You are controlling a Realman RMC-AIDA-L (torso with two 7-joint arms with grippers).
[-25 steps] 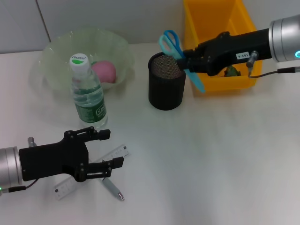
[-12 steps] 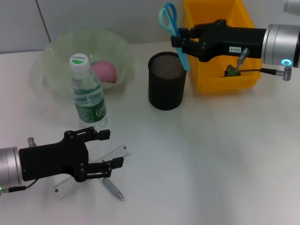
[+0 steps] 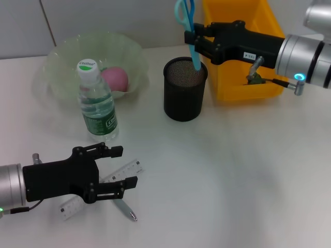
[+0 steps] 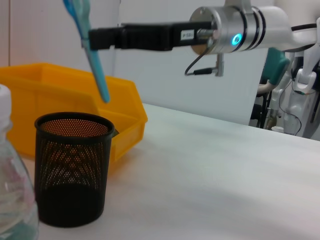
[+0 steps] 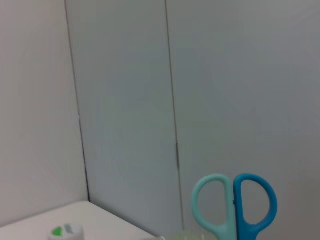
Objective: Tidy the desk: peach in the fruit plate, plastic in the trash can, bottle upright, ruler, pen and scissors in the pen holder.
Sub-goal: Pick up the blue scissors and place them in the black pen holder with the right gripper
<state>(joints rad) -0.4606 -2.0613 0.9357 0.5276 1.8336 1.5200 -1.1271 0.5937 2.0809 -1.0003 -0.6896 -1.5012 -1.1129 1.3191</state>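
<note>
One yellow bin (image 3: 269, 90) at back of desk. One pale green fruit plate (image 3: 62, 64) held one pink peach (image 3: 115, 78). One black mesh pen holder (image 3: 184, 96) (open top). One bottle (image 3: 97, 108) stood upright, white cap. Right gripper (image 3: 192, 40) pinched one pair of blue scissors (image 3: 187, 28), handles up, blade tip over holder mouth. Left gripper (image 3: 119, 166) spread open above one clear ruler (image 3: 126, 169) and one pen (image 3: 124, 208).

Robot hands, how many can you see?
2. The left gripper hovers over the ruler and pen. The right gripper holds the scissors above the holder.
</note>
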